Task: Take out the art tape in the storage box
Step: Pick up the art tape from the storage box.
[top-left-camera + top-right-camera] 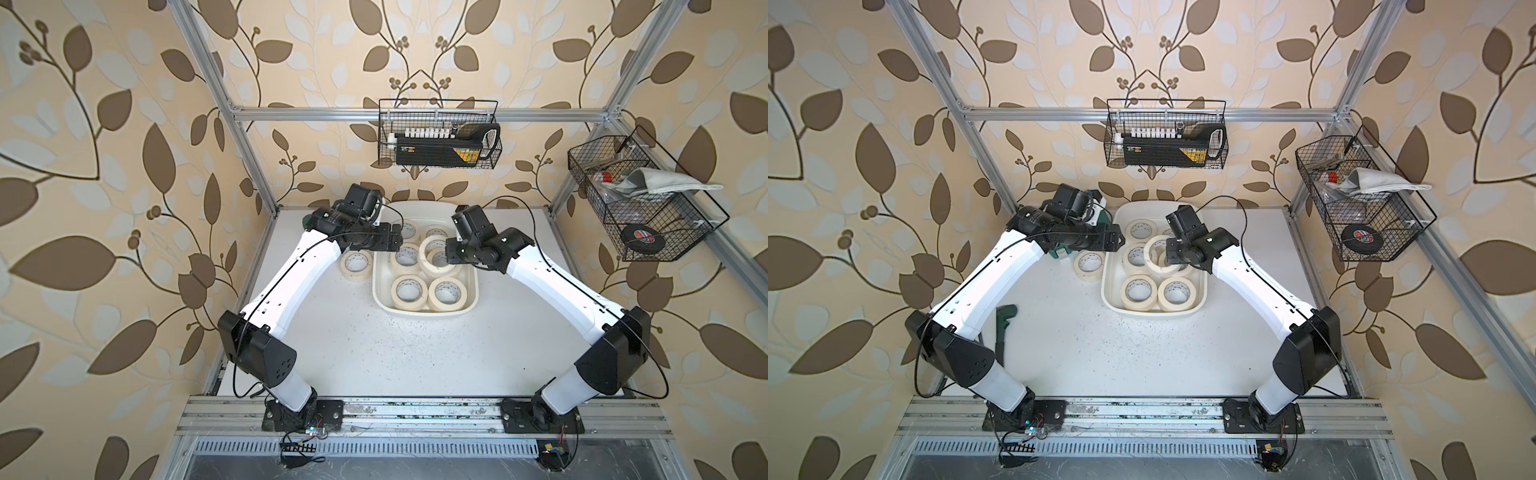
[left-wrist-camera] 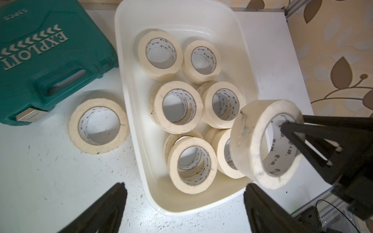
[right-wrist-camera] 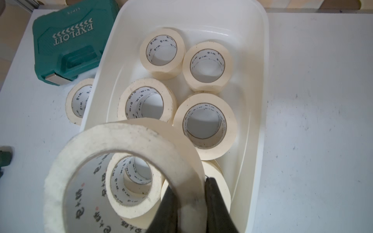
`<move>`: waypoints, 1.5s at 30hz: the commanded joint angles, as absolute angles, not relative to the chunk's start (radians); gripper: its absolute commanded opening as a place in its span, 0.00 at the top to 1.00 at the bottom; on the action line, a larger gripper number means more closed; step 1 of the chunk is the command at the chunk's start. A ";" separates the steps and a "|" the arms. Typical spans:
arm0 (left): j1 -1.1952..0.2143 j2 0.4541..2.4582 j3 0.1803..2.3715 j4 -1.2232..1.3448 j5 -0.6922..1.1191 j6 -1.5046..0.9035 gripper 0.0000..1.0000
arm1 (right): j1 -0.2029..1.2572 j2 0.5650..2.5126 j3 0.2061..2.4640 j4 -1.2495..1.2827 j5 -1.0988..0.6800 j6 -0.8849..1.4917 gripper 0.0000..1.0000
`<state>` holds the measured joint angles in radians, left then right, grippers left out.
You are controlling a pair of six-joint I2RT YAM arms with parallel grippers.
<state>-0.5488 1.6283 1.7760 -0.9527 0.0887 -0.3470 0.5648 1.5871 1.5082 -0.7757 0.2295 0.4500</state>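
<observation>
The white storage box (image 1: pixel 424 316) (image 1: pixel 1154 314) stands at the back middle of the table and holds several cream art tape rolls (image 2: pixel 177 129) lying flat. My right gripper (image 3: pixel 190 185) (image 1: pixel 451 254) is shut on the wall of one art tape roll (image 3: pixel 113 137) (image 2: pixel 248 141) (image 1: pixel 424 253), one finger inside the core and one outside. That roll hangs tilted above the box. Another roll (image 2: pixel 73 129) (image 1: pixel 345 271) lies on the table just left of the box. My left gripper (image 2: pixel 184 187) (image 1: pixel 397 239) hovers open over the box's left rim with nothing between its fingers.
A teal tool case (image 2: pixel 40 60) (image 3: pixel 70 44) lies at the back left, next to the box. A green hand tool (image 1: pixel 1003 328) lies by the left arm. Black wire baskets hang at the back (image 1: pixel 438 137) and right (image 1: pixel 640 199), the right one holding a black tape roll (image 1: pixel 638 241).
</observation>
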 commanded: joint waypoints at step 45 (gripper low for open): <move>-0.804 1.841 1.714 -0.867 0.009 -0.458 0.83 | 0.651 1.412 1.258 -0.744 0.275 0.581 0.93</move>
<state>-0.8093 1.8484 1.7134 -0.8738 0.0273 -0.4557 0.6472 1.4731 1.2781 -0.7635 0.2573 0.5480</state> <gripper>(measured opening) 0.204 0.185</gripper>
